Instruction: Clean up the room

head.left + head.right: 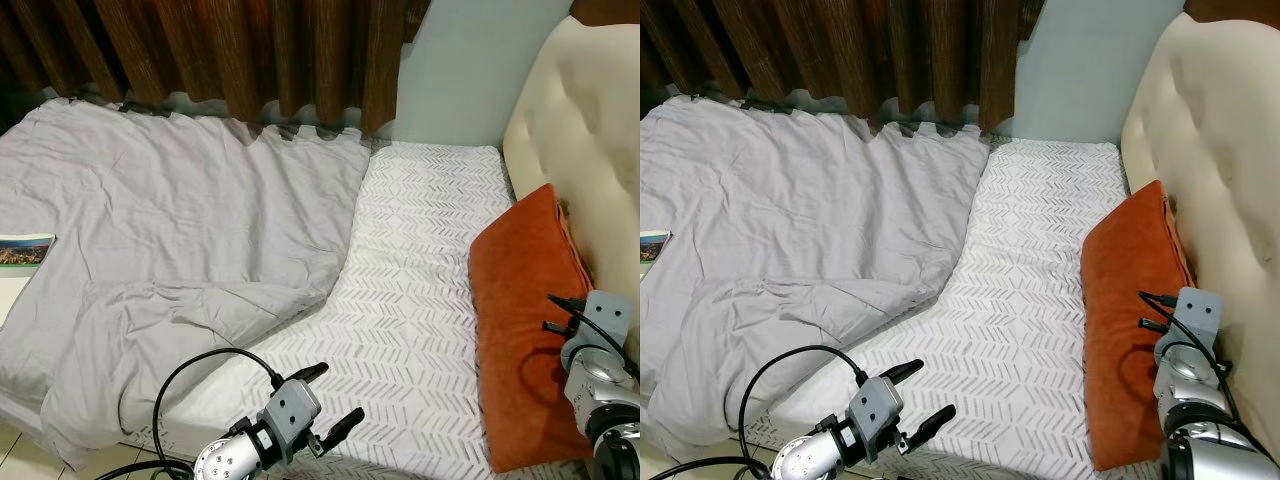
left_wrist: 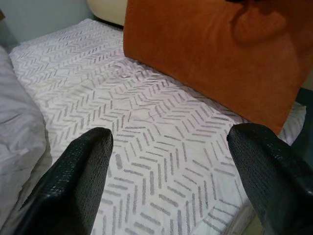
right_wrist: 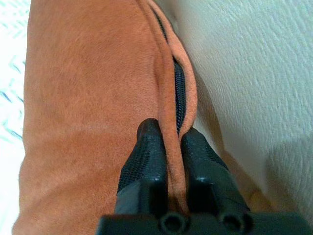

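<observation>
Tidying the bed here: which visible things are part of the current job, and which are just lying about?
In the job:
- orange pillow, its edge pinched by the right gripper
- left gripper, open over the patterned sheet

Lying about:
- grey duvet
- booklet
- headboard
- curtain

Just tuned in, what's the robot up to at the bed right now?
The right gripper is shut on the zippered edge of the orange pillow, which lies against the cream headboard at the right end of the bed. The left gripper hangs open over the near edge of the patterned sheet, holding nothing. The grey duvet lies rumpled across the left part of the bed, its edge folded back off the sheet.
</observation>
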Controlling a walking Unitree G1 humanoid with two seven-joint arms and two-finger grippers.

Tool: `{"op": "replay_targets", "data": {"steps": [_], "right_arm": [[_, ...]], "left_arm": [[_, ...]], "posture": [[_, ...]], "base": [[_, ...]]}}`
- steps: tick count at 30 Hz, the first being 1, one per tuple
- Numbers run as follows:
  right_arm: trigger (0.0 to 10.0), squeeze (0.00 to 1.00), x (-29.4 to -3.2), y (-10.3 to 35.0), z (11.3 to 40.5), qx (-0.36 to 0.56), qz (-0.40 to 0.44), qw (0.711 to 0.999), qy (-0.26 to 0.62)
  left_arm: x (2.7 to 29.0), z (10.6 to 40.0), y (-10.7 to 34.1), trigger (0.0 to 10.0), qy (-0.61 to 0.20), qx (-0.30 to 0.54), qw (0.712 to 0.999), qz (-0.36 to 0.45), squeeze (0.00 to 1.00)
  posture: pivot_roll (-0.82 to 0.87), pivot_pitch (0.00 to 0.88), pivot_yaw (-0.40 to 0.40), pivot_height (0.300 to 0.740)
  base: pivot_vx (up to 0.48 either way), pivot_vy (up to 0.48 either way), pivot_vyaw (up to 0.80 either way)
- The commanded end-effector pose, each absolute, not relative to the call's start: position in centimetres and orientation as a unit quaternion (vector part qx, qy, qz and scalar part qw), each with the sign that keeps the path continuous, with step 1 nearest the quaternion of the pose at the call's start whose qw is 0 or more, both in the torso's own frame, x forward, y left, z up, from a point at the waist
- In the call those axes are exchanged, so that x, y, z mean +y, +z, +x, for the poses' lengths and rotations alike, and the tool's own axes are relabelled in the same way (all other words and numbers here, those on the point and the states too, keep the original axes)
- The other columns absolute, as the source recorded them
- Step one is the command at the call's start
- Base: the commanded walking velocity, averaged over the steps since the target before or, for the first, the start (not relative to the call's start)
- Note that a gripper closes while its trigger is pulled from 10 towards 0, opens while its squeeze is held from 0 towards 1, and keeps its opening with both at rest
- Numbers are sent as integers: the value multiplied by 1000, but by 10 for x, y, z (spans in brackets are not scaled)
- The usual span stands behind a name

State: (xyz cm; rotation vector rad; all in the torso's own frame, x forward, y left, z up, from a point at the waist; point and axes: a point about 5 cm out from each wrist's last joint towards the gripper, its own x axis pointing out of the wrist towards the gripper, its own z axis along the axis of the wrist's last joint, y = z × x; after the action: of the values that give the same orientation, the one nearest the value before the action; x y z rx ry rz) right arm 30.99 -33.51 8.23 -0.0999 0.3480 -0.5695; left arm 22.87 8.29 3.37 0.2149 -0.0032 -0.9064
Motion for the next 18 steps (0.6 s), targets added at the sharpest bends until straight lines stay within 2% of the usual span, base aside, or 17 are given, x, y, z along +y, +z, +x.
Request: {"op": "replay_targets", "data": {"steps": [1,7,11,12,18], "right_arm": [[10000,1000,-362,104,304,139,-100,933,-316],[10000,1000,-364,105,303,140,-116,931,-318],[10000,1000,-370,115,302,118,-164,918,-341],[10000,1000,-372,124,303,100,-201,909,-351],[10000,1000,-377,137,304,71,-242,898,-359]], "left_arm": [[84,225,31,10000,-436,7,895,99,0],[84,227,31,10000,-434,7,895,102,0],[85,230,32,10000,-432,5,896,107,0],[85,232,32,10000,-430,4,896,109,0],[84,234,32,10000,-429,3,896,112,0]], "posture": [[95,186,-3,740],[96,176,-8,740],[92,170,-12,740],[89,165,-14,740],[80,150,-19,740]], "base": [[0,0,0],[0,0,0],[0,0,0],[0,0,0],[0,0,0]]}}
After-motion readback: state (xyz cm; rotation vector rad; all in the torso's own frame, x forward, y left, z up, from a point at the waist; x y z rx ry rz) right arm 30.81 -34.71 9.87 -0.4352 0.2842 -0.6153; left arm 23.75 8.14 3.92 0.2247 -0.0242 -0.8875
